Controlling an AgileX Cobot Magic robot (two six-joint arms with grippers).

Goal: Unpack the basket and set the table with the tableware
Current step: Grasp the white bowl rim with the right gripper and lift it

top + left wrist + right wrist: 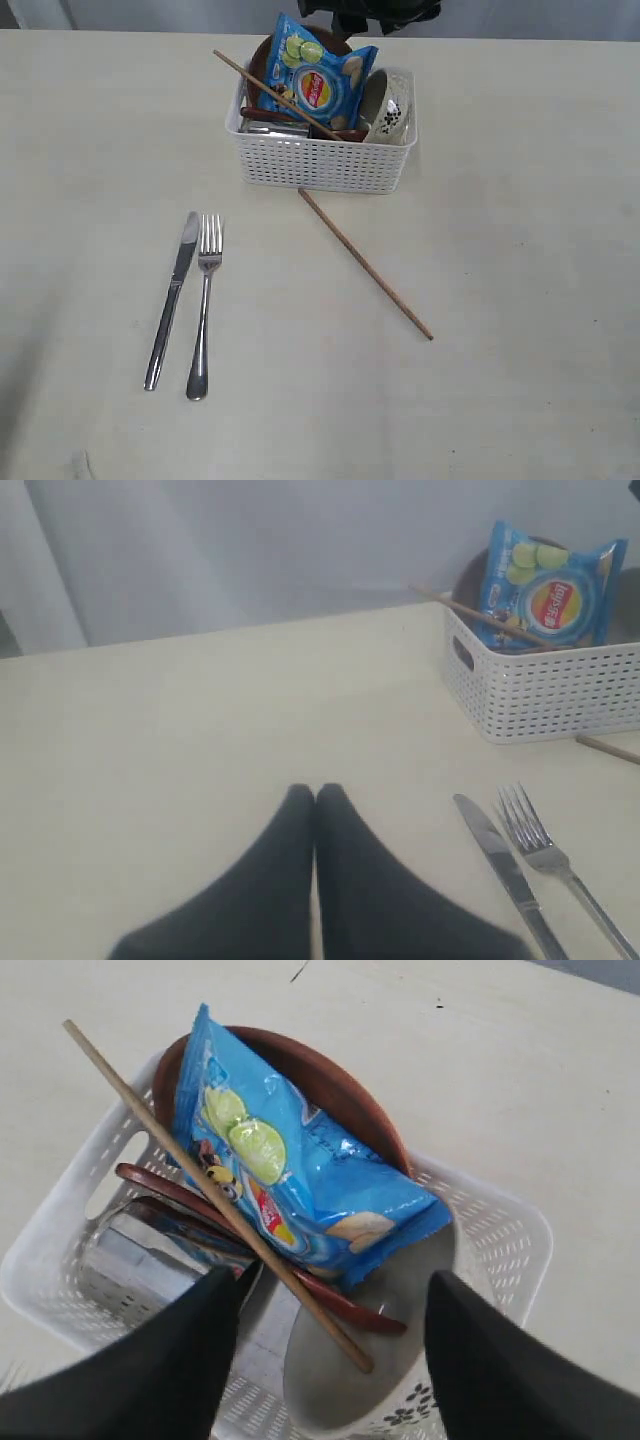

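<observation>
R gripper (335, 1295) spread wide over basket (320, 165), 12 o'clock on table (540, 250); L gripper (315, 798) pressed together. Risk: nipping chopstick (160, 1128) could snag chips bag (300, 1180) beneath and drag it out.

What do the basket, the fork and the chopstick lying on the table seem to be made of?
Basket: white plastic, likely; matte, moulded lattice walls.
Fork: polished metal, probably steel; bright reflections.
Chopstick: seemingly wood; dull brown, unpainted look.
</observation>
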